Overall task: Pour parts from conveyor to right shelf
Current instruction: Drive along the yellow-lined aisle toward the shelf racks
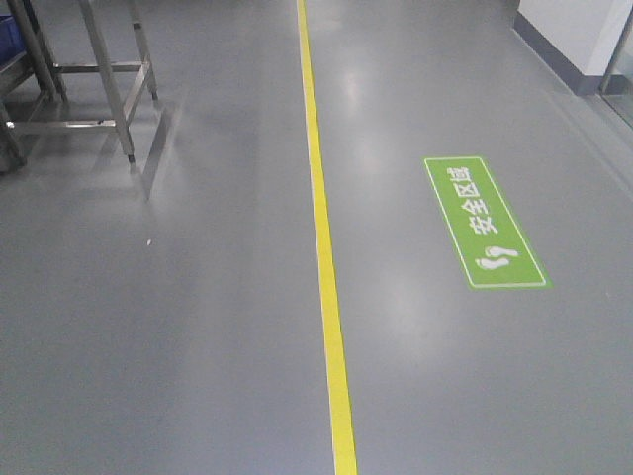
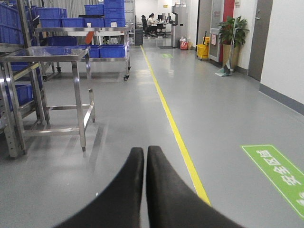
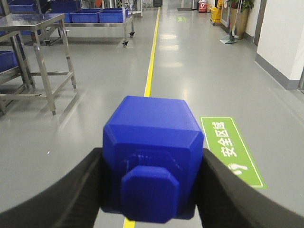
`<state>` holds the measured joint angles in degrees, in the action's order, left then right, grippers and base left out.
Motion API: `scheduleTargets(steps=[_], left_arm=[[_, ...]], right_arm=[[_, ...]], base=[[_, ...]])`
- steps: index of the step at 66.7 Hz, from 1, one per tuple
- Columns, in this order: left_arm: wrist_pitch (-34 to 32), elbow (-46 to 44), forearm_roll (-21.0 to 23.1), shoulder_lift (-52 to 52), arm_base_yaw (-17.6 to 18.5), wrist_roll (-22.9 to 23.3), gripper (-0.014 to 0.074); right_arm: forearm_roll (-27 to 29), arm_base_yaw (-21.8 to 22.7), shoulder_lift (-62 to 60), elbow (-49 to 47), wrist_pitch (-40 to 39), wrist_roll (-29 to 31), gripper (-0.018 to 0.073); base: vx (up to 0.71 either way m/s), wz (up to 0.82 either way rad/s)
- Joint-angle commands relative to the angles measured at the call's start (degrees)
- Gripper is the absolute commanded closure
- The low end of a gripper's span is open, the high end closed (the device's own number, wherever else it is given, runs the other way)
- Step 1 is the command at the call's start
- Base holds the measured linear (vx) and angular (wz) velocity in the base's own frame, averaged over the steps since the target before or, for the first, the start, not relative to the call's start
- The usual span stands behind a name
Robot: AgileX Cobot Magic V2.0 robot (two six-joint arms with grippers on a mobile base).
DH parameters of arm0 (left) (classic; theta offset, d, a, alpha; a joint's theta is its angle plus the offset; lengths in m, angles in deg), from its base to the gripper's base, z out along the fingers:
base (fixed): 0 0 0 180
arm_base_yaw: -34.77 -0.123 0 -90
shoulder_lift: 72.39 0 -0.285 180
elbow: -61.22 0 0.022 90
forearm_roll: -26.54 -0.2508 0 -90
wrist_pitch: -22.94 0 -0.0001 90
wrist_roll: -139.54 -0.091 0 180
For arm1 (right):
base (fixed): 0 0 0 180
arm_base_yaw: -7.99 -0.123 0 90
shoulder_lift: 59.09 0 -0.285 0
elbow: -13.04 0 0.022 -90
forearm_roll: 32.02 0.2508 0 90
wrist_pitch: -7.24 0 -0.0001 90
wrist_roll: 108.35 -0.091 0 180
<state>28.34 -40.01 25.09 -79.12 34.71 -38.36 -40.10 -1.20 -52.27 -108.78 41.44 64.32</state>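
We carry the blue part (image 3: 152,137) pinched between the fingers of the right gripper (image 3: 152,159), stud toward the camera; the left gripper (image 2: 145,156) has its fingers pressed together, empty. No conveyor shows, only a steel table (image 2: 47,51) and blue bins (image 2: 111,50) at the left, so we judge a firm squeeze and level wrist best while travelling. The green floor sign (image 1: 485,223) reads 安全区域

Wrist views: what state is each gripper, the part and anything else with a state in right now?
left gripper: shut, holding nothing.
right gripper: shut on the blue block.
blue block: clamped in that gripper, stud toward the camera.
blue bins: stacked upright on the steel rack.
door: shut.
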Motion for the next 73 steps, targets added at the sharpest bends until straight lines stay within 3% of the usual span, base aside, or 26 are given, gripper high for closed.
scheduleTargets(steps=[1, 73], left_arm=[[-4.11, -1.41, 0.35, 0.34, 0.18, 0.42, 0.0603], [-4.11, -1.41, 0.35, 0.34, 0.18, 0.42, 0.0603]], right_arm=[[-0.66, 0.13, -0.17, -1.50, -4.91, 0.59, 0.0564], [-0.66, 0.13, -0.17, -1.50, -4.91, 0.59, 0.0564]], base=[[0.67, -0.01], [0.70, 0.03]])
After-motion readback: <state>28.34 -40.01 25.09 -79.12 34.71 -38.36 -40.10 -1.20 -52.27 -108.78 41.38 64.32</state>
